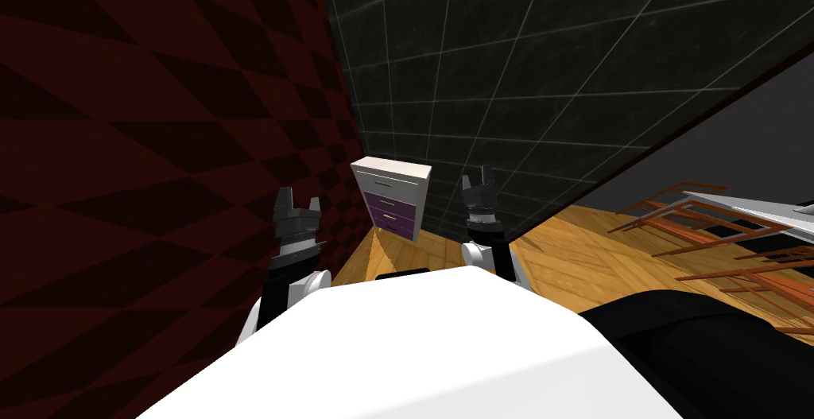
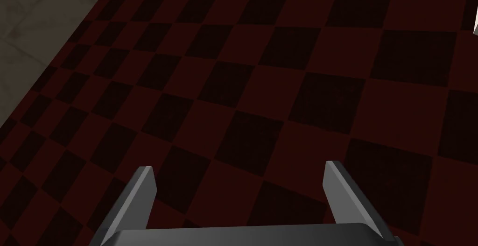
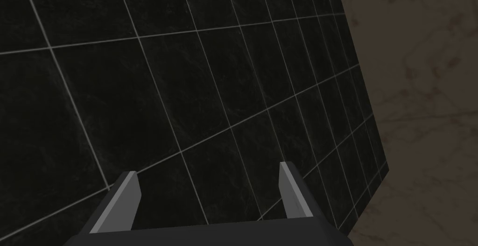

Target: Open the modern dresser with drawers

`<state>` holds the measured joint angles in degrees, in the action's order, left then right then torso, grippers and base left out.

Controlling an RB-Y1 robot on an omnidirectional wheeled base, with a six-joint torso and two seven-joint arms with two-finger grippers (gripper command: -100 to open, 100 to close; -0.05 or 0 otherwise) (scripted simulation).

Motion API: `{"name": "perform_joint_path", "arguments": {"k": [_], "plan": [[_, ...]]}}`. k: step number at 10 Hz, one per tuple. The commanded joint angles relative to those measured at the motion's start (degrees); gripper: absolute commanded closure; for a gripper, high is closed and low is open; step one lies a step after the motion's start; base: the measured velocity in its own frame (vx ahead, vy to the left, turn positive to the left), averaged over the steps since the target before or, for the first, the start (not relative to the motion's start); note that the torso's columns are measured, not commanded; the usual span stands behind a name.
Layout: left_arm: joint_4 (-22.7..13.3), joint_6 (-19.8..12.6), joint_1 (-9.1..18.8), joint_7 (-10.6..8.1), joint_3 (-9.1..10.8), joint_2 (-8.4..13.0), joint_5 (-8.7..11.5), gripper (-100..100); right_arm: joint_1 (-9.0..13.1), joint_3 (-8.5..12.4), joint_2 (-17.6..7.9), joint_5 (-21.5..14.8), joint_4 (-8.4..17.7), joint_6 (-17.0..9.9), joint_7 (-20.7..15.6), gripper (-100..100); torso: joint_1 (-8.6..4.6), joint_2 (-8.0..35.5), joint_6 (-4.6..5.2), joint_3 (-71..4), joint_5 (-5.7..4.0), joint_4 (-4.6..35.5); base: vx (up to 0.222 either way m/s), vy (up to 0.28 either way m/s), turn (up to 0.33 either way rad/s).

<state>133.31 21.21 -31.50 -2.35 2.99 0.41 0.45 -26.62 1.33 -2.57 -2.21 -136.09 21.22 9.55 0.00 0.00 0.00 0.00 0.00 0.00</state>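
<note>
One dresser beyond left gripper, right gripper

overall: dim | tiled wall: near black | wooden floor: brightest, warm | head view: rolled, corners splayed

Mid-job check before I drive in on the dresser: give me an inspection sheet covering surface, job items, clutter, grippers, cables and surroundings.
Surface: wooden floor.
Job's things: dresser, white top, purple lower drawers, standing in the wall corner; drawers look shut.
Clutter: brown wooden chairs by a pale table, off to the right.
Grippers: left gripper open, holding nothing; right gripper open, holding nothing; both short of the dresser.
Cables: nothing seen.
Surroundings: red-and-black checked wall on the left, black tiled wall ahead.
</note>
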Motion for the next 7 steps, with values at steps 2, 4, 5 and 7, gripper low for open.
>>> {"name": "perform_joint_path", "arguments": {"k": [2, 4, 5, 7], "plan": [[0.0, 0.0, 0.0, 0.0, 0.0, 0.0, 0.0, 0, 0.0, 0.0, 0.0, 0.0, 0.0, 0.0, 0.0, 0, 0.0, 5.97, 0.0, -12.0, 0.0, 6.0, 0.0, 0.0, 0.0], [0.01, 0.0, 0.0, 0.0, 0.0, 0.0, 0.0, 0, 0.0, 0.0, 0.0, 0.0, -0.01, 0.0, 0.0, 0, 0.0, 14.22, 0.0, -28.5, 0.0, 14.24, 0.0, 0.0, 0.0], [0.01, 0.0, 0.0, 0.0, 0.0, 0.0, 0.0, 0, 0.0, 0.0, 0.0, 0.0, -0.01, 0.0, 0.0, 0, 0.0, 18.45, 0.0, -36.92, 0.0, 18.46, 0.0, 0.0, 0.0], [0.01, 0.01, 0.0, 0.0, 0.0, 0.0, 0.0, 0, 0.0, 0.0, 0.0, 0.0, -0.02, 0.01, 0.0, 0, 0.0, 26.93, 0.0, -53.81, 0.0, 26.91, 0.0, 0.0, 0.0]]}}
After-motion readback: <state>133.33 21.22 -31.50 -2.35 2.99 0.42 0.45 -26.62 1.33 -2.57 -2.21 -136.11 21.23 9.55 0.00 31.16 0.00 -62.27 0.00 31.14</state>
